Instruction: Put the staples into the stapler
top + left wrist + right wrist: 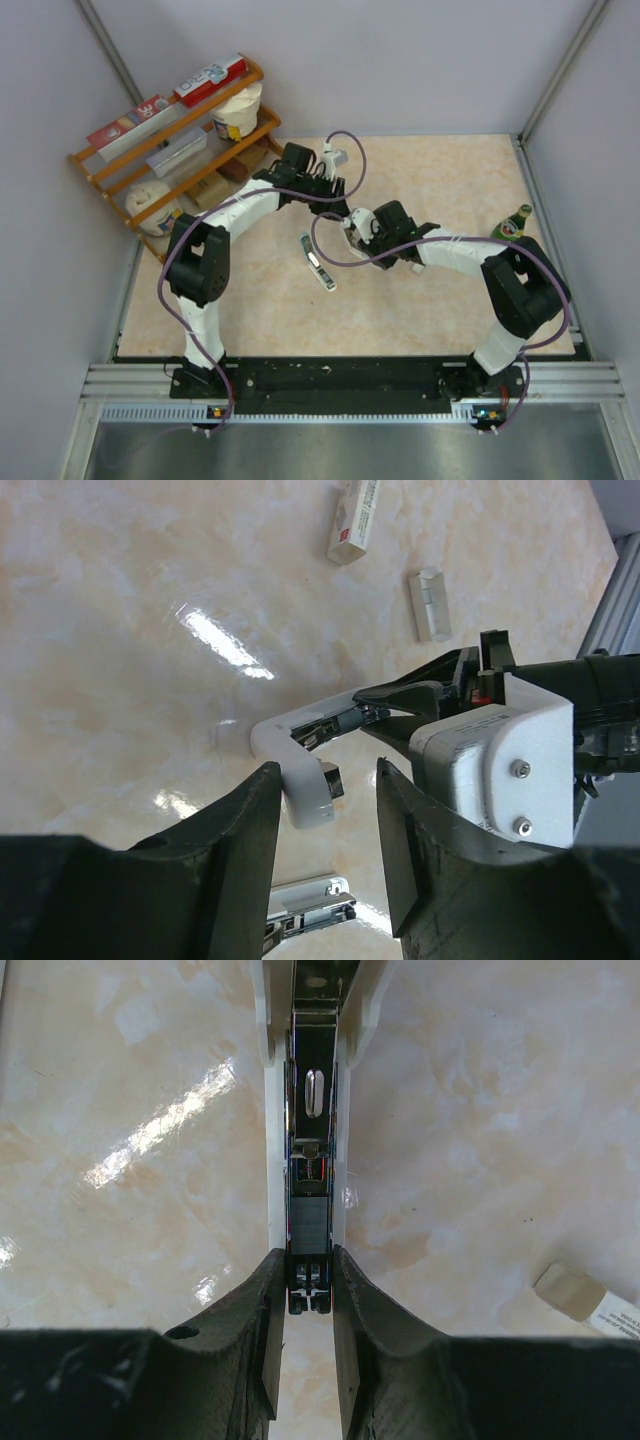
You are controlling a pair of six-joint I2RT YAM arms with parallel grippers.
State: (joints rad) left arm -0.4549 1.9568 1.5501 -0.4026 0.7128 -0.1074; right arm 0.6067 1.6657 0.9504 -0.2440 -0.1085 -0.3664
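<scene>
My right gripper (310, 1272) is shut on the front of an open white stapler (308, 1110). Its metal magazine faces the camera, and a grey strip (310, 1225) that looks like staples lies in the channel. In the top view this stapler (353, 222) is held at mid-table by the right gripper (362, 230). My left gripper (327, 805) is open. The stapler's swung-open white cover (300, 775) sits between its fingers, against the left one. A whitish staples packet (355, 520) lies on the table beyond. It also shows in the right wrist view (585, 1300).
A second stapler (318, 262) lies on the table in front of the grippers, also low in the left wrist view (305, 910). A small white oblong piece (430, 605) lies near the packet. A wooden shelf (180, 150) stands back left and a green bottle (512, 224) far right.
</scene>
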